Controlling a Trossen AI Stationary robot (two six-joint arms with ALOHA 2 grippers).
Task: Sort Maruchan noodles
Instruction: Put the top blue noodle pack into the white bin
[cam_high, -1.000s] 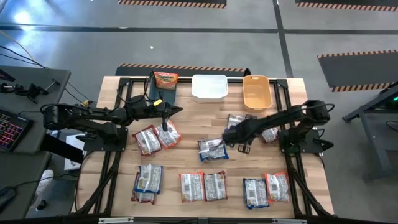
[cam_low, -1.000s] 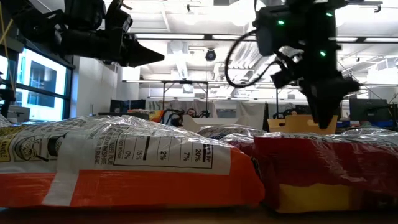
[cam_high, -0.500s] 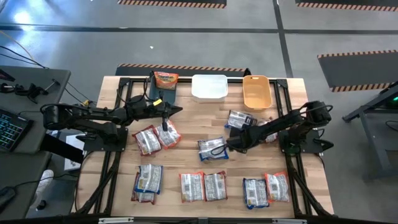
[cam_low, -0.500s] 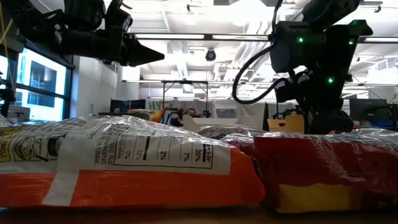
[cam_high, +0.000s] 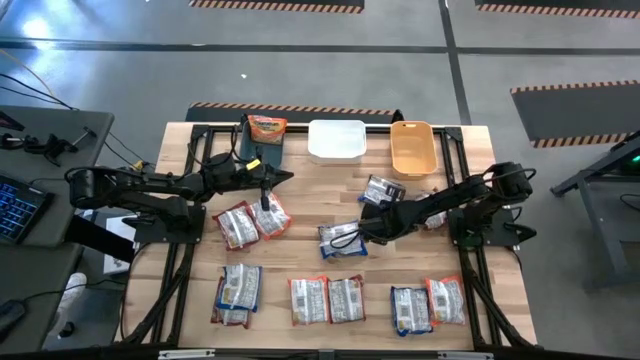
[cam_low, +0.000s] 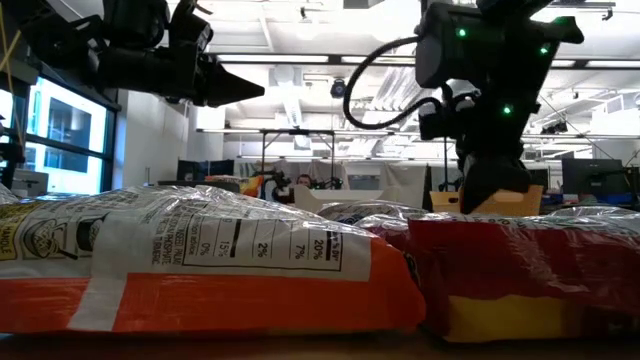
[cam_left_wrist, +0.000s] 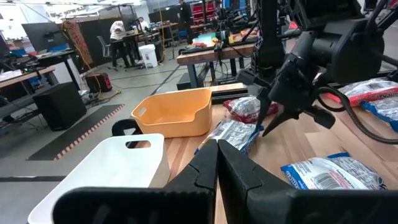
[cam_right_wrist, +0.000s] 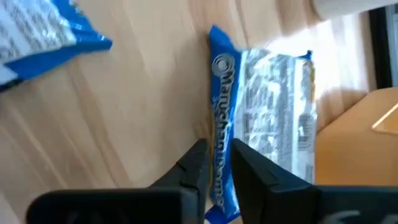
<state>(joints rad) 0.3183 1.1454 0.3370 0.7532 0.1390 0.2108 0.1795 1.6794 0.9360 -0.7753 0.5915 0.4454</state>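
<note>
We saw a workshop floor around a wooden counter (cam_high: 300, 190), with three bins along its far edge. Maruchan noodles (cam_high: 327, 299) lay scattered toward the near edge. The right gripper (cam_right_wrist: 214, 163) hovered over the blue edge of one packet (cam_right_wrist: 267, 118) near the counter's middle, fingers (cam_right_wrist: 194, 163) nearly together. The left gripper (cam_high: 287, 177) hovered closed, holding nothing. We judged the packet light, crinkly and slippery; its crimped edge seam seemed the best hold.
</note>
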